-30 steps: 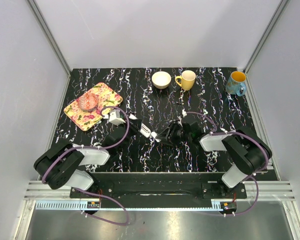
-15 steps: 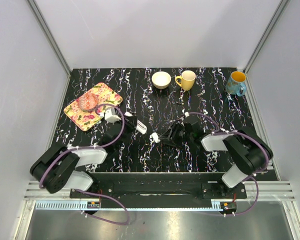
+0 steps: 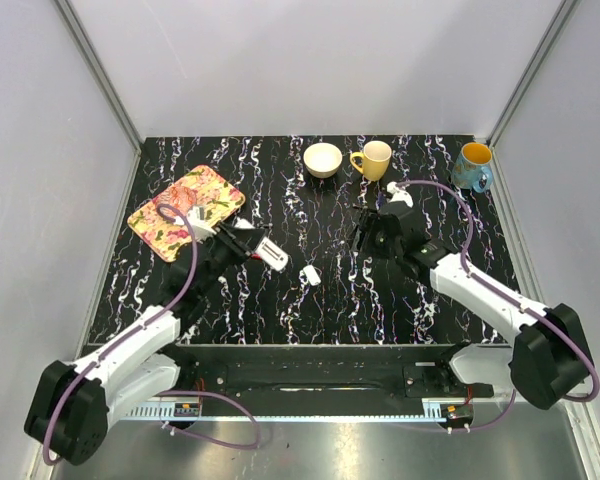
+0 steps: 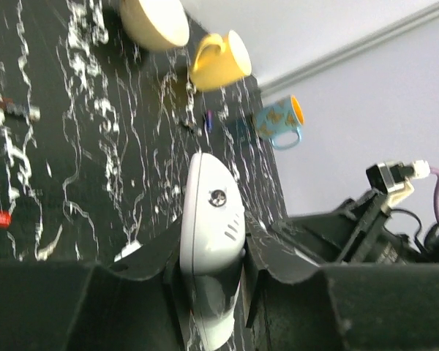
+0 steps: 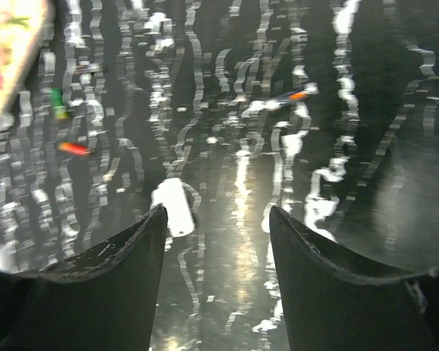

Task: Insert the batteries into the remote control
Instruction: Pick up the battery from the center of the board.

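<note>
- While the left claw is clamping the slim white rectangular plastic remote control by its long sides, it is seemingly presenting it for loading.
- Right claw is hovering empty, fingers apart, facing the small loose white rounded plastic piece.
- Black, white-veined bench is sitting between pale grey walls.

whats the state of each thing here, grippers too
left gripper: jaws shut on the remote control
remote control: held, sticking out past the jaws
right gripper: jaws open, empty
small white piece: lying loose, untouched
bowl: upright
yellow mug: upright
blue mug: upright
</note>
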Action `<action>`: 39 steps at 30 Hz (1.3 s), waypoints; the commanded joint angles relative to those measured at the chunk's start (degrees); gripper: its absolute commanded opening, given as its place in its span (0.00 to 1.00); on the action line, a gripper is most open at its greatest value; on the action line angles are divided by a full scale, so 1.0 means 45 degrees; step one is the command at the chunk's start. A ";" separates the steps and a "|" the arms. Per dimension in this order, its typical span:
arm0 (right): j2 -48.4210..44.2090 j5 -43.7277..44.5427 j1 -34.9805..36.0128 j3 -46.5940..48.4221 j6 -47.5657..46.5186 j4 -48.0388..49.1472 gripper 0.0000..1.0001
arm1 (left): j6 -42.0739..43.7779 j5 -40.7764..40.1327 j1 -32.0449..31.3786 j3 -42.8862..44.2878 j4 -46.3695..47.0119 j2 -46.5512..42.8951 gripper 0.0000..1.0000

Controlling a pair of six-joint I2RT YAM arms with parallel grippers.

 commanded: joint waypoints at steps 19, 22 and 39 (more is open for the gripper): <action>0.6163 0.1998 -0.0927 0.3802 -0.1777 -0.1279 0.66 | -0.1906 0.9550 0.2205 -0.1051 0.2392 0.0060 0.00; 0.6263 0.1960 -0.0985 0.3862 -0.1173 -0.1183 0.64 | -0.1942 0.9726 0.2186 -0.1128 0.2408 -0.0019 0.00; 0.4975 0.2506 -0.1278 0.2709 -0.0389 -0.0186 0.61 | -0.2040 1.0526 0.2205 -0.0934 0.3698 -0.0136 0.00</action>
